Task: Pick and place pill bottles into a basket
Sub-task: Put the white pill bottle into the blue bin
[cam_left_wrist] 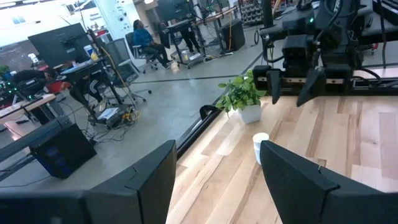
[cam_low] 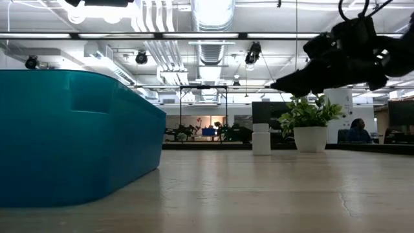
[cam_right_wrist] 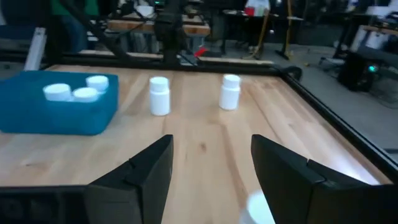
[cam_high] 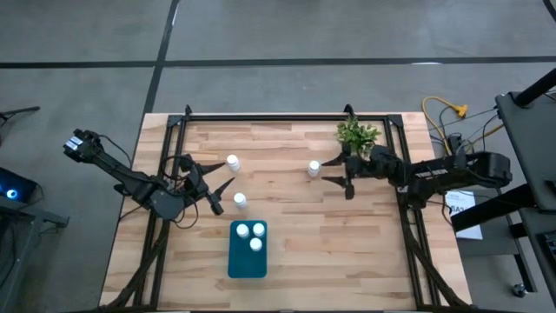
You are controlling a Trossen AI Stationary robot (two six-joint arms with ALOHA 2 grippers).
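My right gripper [cam_high: 332, 180] is spread wide, empty, with one pill bottle [cam_high: 314, 169] just beside its fingertips, near the plant [cam_high: 356, 134]. My left gripper [cam_high: 219, 193] is also spread, empty, between two more bottles [cam_high: 233, 163] [cam_high: 240, 202]. Away from the plant, the basket [cam_high: 247, 259] contains three bottles [cam_high: 251, 235].

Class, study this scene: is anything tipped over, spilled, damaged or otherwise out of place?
Nothing stands out. Three pill bottles sit in the teal basket; three more stand upright on the table, at and. The plant is upright. Both the left gripper and right gripper are open.
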